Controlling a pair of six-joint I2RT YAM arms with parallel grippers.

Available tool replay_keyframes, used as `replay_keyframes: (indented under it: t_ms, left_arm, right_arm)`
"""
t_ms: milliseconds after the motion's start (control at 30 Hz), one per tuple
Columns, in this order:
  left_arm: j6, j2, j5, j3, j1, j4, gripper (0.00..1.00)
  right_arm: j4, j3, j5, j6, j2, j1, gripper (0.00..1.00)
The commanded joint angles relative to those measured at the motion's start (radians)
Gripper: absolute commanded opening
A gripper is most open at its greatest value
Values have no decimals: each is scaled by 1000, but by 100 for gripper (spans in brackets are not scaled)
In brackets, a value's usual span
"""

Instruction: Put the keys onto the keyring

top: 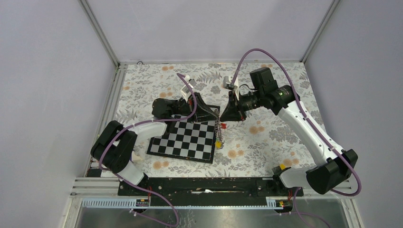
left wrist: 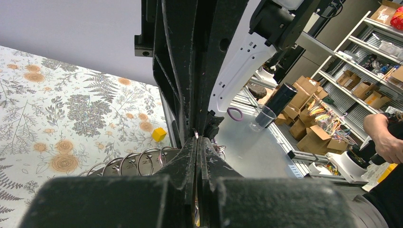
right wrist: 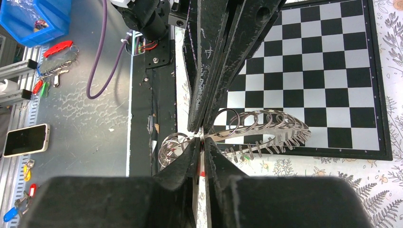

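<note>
The keyring (right wrist: 290, 128) is pinched by left hand (left wrist: 197, 142) and right hand (right wrist: 203, 142)

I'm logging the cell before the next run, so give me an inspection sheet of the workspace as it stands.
Surface: floral cloth with a chessboard on it.
Job's things: keyring held in the air by the board's edge, with keys dangling under it.
Clutter: small yellow item on the cloth near the right base.
Grippers: left gripper and right gripper both shut on the keyring, tip to tip.
Cables: purple cable looped over each arm.
Surroundings: phone, blue bin and spare keys off the table; shelves of boxes; a person's hand.
</note>
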Motion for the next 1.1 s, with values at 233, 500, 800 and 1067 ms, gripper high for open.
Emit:
replay_keyframes:
  t_ms: [233,500,800,1067]
  left_arm:
    - [23,-7,-11,14,-5,82,0]
    - [134,-30,21,46,-4,-74,25]
    - [258,-38,34,76,-5,-307,32]
    - [321,-42,37,77,-4,-379,32]
  right_arm:
    - [-25,7,30,-22,-16,10,0]
    - [-122,69,210,-62,3,62,0]
    - [-199,157,302,-69,69,107,0]
    - [-257,210,317,-78,117,121,0]
